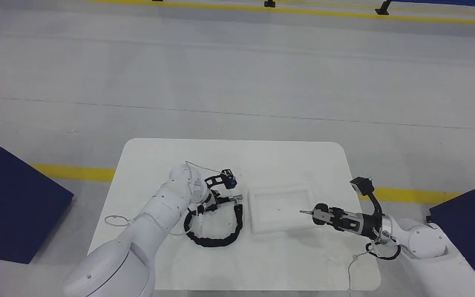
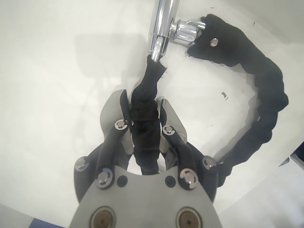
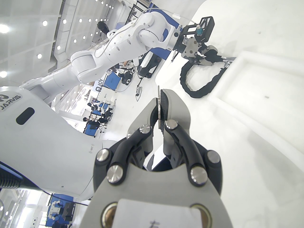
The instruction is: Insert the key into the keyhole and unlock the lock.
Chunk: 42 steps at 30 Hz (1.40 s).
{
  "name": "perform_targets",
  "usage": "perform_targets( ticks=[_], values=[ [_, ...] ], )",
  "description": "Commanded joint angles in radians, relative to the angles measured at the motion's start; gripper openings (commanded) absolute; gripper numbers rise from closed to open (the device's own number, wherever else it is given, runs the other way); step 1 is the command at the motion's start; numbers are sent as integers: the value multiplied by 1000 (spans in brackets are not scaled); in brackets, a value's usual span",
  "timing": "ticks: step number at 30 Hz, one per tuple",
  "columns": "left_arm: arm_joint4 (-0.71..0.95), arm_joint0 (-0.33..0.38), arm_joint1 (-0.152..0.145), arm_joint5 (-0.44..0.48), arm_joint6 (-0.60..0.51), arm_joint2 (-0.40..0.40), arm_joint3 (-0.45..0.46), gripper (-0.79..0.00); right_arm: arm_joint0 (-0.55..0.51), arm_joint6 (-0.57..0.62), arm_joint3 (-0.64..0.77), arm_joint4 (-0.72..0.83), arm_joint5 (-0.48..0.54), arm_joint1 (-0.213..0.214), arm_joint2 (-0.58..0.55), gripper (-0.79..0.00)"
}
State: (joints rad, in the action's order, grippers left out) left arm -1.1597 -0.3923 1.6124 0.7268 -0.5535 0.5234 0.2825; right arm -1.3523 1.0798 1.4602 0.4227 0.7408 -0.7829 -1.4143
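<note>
Key [image 3: 158, 96] sits pinched flat in the right claw [image 1: 319, 214], above the white tray [image 1: 282, 223] in the middle of the counter [image 1: 148, 163], on the side nearer the counter's right edge. The lock [image 2: 163, 17] is shiny and lies on the counter just past the tray's other side. The left claw [image 2: 142, 110] is closing around its black cord [image 2: 268, 88] close to the shiny part. I think the step now is gripping that cord. Next, the key's tip must line up with the keyhole, go in straight, then turn.

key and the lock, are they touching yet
Apart. The top view shows the key, in the right gripper, across the tray from the lock.
</note>
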Motion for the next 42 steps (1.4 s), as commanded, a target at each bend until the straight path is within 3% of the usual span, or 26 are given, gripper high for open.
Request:
perform_targets(
  ticks=[1,6,7,8,13,21,27,32,37,42],
  values=[
    [-3,1,3,0,5,-1,-5,-668,0,0,0,0,0,0,0,-785],
    [-8,1,10,-2,12,-3,-16,-674,0,0,0,0,0,0,0,-785],
    [-10,0,11,-4,13,-4,-17,-699,0,0,0,0,0,0,0,-785],
    [-15,-1,13,-8,13,-6,-19,-782,0,0,0,0,0,0,0,-785],
    [-26,-1,18,-21,24,-9,-29,-785,0,0,0,0,0,0,0,-785],
    [-54,11,5,-79,133,-3,-49,-785,0,0,0,0,0,0,0,-785],
    [-110,1,-16,-118,235,-10,-33,-785,0,0,0,0,0,0,0,-785],
    [-168,-26,-37,-233,315,-14,11,-785,0,0,0,0,0,0,0,-785],
    [-219,-60,-69,-320,355,-8,95,-785,0,0,0,0,0,0,0,-785],
    [-318,-121,-118,-473,356,6,239,-785,0,0,0,0,0,0,0,-785]
  ],
)
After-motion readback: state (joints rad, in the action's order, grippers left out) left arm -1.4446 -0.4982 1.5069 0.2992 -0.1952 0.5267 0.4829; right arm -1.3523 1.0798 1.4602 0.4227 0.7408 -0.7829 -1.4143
